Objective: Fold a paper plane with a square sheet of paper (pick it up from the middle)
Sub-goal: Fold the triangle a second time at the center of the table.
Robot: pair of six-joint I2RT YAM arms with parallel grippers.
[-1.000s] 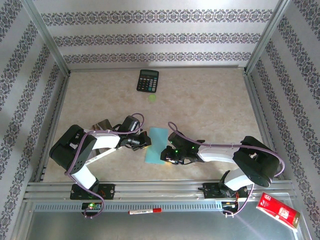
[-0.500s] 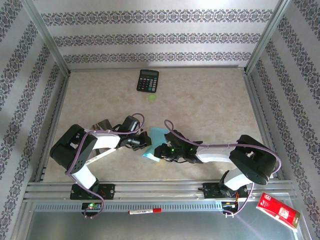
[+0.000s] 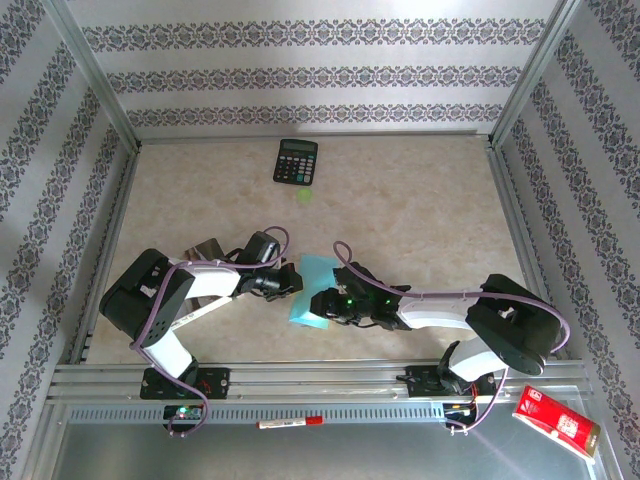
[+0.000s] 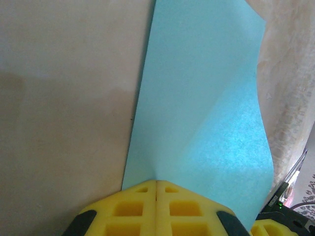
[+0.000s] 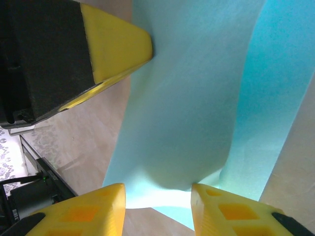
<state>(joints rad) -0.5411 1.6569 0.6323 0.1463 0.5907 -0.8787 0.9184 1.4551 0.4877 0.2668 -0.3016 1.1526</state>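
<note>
Light-cyan thin square sheet of paper [image 3: 313, 272] lies near-centre on the beige tabletop [image 3: 430, 200], bowed rather than flat. Left pincer [image 4: 156, 183] is clenched on its left edge. Right pincer [image 5: 156, 192] is released, jaws straddling the near-right edge.

Risk: closing on the bulge could set a crooked crease, and pulling against the left hold could tear the paper.

Open room far and right; the black calculator [image 3: 296, 160] is well apart.
</note>
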